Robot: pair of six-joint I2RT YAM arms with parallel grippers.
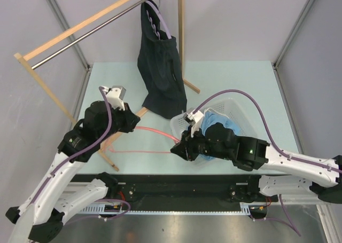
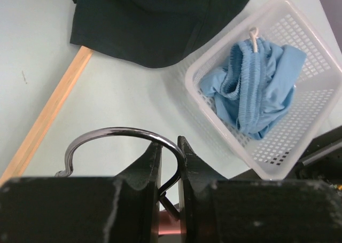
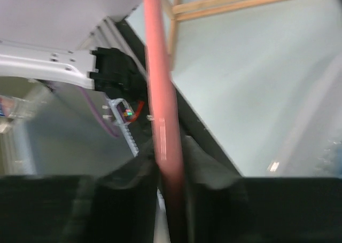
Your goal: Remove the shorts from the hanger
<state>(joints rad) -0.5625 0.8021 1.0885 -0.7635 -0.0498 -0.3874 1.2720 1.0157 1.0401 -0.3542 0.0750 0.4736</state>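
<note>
While L gripper [image 2: 170, 153] clamps hanger hook [image 2: 117, 131] & R gripper [image 3: 170, 171] its pink bar [image 3: 158, 83], blue shorts [image 2: 256, 88] lie in basket [image 2: 230, 137].

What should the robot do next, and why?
Probably set the empty pink hanger aside on the table. The left gripper pinches its hook, the right gripper its bar; the blue shorts lie in the basket, the dark shorts hang on the rack.
</note>
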